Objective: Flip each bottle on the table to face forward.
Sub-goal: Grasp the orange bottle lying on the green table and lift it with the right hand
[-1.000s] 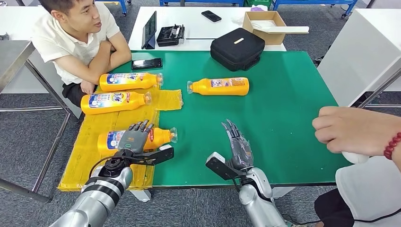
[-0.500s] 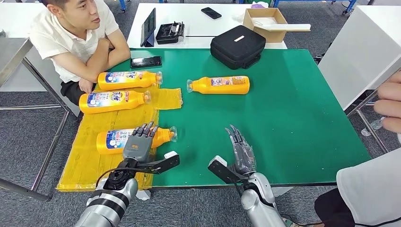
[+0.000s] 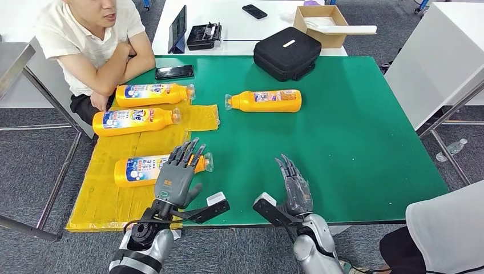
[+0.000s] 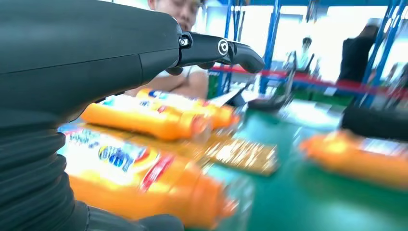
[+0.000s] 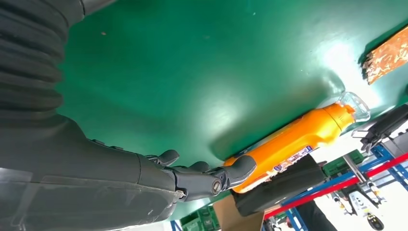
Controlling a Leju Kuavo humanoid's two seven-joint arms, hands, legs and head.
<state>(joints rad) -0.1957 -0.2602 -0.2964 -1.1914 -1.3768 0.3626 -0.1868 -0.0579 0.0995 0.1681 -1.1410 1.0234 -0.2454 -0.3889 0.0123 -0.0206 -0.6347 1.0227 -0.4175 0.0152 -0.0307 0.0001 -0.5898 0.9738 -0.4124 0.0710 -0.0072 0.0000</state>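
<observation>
Lower left of the head view: left hand (image 3: 178,176), fingers spread and holding nothing, now lifted back off the nearest orange plastic bottle (image 3: 140,169), lying label-up on the yellow plastic sheet (image 3: 108,200). Lower centre: right hand (image 3: 297,185), open and empty over the green table (image 3: 354,142), little changed. Right edge: a person's hand with red beads, gone since before. Upper centre: another orange bottle (image 3: 265,101), unmoved.

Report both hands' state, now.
Left hand: open, fingers spread, holding nothing.
Right hand: open, holding nothing.
</observation>
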